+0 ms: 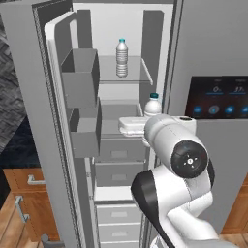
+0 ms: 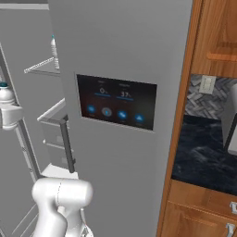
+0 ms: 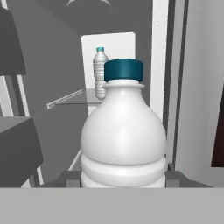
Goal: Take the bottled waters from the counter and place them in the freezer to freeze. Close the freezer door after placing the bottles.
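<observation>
One bottled water (image 1: pixel 121 58) stands upright on the glass shelf (image 1: pixel 133 77) inside the open freezer (image 1: pixel 114 104); it also shows small in the hand view as the far bottle (image 3: pixel 100 72). My gripper (image 3: pixel 124 178) is shut on the second bottled water (image 3: pixel 124 135), a dark finger (image 3: pixel 69 177) on each side of its body. In the left base view this held bottle (image 1: pixel 153 104) is upright at the freezer's right edge, below the shelf and above the grey drawers (image 1: pixel 118 172). In the right base view the held bottle (image 2: pixel 5 95) is at the far left. The freezer door (image 1: pixel 29 121) stands wide open at left.
Grey bins (image 1: pixel 82 80) line the open door's inner face. The fridge door with the dark touchscreen (image 2: pixel 115 102) is closed on the right. Dark marbled counter (image 2: pixel 203 152) over wooden cabinets (image 2: pixel 199 217) lies further right, with more cabinets (image 1: pixel 24 193) at lower left.
</observation>
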Robot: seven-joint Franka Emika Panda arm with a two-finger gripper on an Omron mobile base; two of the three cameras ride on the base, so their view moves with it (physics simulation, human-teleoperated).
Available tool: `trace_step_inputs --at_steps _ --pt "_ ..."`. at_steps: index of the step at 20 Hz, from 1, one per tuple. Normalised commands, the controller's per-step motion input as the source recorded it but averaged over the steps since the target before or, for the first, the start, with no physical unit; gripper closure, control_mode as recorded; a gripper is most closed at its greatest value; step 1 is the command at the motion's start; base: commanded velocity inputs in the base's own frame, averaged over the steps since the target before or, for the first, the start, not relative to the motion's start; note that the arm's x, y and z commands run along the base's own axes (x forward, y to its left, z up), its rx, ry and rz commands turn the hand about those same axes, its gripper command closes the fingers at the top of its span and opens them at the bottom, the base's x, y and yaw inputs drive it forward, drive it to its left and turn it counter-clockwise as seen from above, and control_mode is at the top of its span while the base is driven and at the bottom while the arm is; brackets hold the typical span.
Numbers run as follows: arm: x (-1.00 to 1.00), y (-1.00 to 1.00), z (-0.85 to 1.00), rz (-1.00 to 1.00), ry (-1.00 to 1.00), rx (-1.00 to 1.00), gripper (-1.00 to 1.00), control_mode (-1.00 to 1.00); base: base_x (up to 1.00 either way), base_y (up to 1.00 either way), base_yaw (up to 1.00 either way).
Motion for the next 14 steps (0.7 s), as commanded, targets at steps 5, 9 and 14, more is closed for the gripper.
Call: trace_step_inputs --at_steps 5,9,14 --pt "0.40 -0.03 -0.52 0.01 -0.03 0.03 1.00 -1.00 0.00 0.00 0.00" --pt "0.40 0.00 -0.62 0.04 -0.04 0.00 1.00 -1.00 0.00 0.00 0.00" --pt "0.52 0.00 -0.59 0.04 -0.19 0.00 1.00 -1.00 0.00 0.00 0.00"
